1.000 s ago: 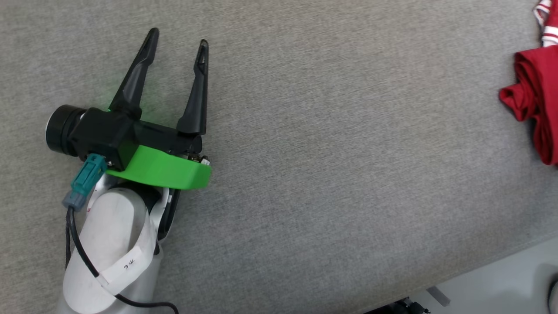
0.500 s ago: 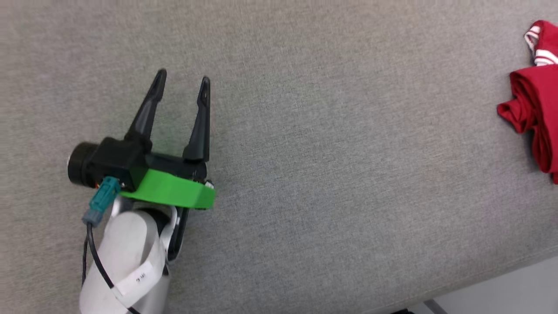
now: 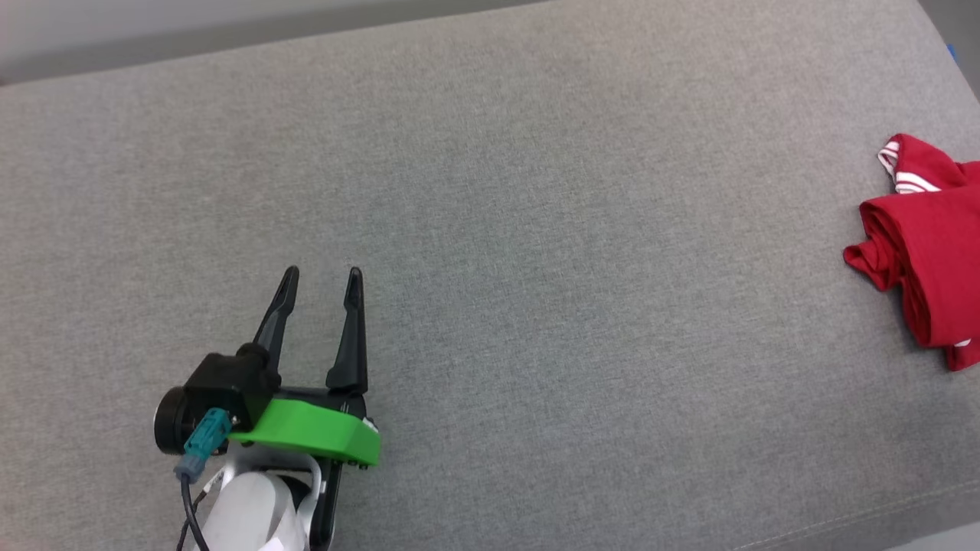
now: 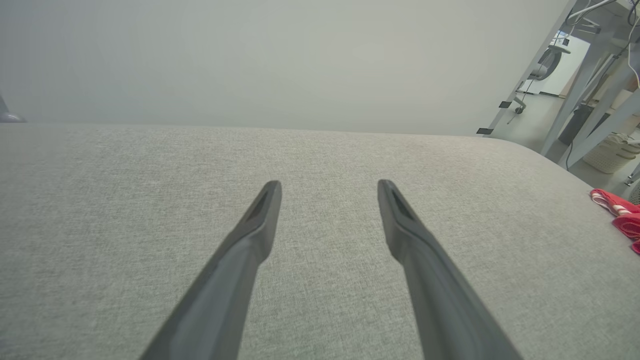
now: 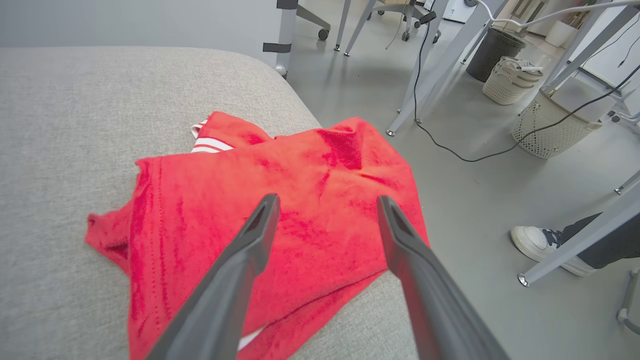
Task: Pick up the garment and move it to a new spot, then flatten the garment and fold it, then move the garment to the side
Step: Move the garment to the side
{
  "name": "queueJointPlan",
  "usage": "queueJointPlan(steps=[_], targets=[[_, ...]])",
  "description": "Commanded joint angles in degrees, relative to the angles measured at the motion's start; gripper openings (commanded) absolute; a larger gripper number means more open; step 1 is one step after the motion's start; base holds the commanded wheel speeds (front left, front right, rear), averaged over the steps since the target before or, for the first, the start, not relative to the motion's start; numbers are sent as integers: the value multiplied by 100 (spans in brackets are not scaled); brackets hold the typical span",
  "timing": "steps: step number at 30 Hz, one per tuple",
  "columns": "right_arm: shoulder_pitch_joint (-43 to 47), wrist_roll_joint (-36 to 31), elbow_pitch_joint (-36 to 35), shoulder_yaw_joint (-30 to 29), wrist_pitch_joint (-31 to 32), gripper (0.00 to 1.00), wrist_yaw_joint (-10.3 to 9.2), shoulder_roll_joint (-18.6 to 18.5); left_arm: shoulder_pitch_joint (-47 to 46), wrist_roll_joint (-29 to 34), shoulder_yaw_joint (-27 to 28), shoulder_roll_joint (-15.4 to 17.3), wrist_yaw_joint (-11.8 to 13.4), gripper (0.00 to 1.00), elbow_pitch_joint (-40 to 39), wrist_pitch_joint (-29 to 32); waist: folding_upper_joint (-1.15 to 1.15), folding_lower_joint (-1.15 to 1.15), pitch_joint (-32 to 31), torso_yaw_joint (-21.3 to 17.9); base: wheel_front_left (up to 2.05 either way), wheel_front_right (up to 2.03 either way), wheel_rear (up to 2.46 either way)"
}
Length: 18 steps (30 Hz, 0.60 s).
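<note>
Grey cloth surface [image 3: 536, 191], wide and mostly bare.

Garment [image 3: 922, 252]: a red, loosely folded heap at the surface's right end, by the rounded corner, its right side reaching the edge. Red-white striped trim [image 5: 207, 145] pokes out on its far side.

Left gripper [image 3: 322, 272]: low left in head view, over bare cloth, well apart from the garment. 2 fingers spread wide, nothing between them.

Right gripper [image 5: 326, 199]: seen in its wrist view, 2 fingers spread wide over the garment's middle. No fabric pinched between them. The tips are above the cloth, not touching it.

Beyond the edge: pale floor [image 5: 475, 200], metal legs, a white basket [image 5: 550, 127], a black cable, a person's white shoe [image 5: 537, 240].
</note>
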Motion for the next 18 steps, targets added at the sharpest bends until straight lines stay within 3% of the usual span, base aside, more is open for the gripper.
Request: queueJointPlan(steps=[1, 10, 15, 18], targets=[[216, 63, -215, 117, -26, 100, -5, 115, 126, -42, 53, 3, 20, 100, 33, -46, 0, 0, -608, 327, 0, 0, 0], [1618, 403, -2335, 971, 278, 100, -5, 903, 504, -72, 218, -89, 4, 100, 255, -79, 0, 0, -1218, 758, 0, 0, 0], [2350, 564, -3544, 1527, 779, 100, -5, 1187, 853, 85, 428, -112, 39, 100, 285, -81, 0, 0, -1580, 988, 0, 0, 0], [2565, 593, -3852, 1652, 923, 100, -5, 1251, 1020, 154, 467, -94, 37, 100, 326, -81, 0, 0, -1712, 1042, 0, 0, 0]])
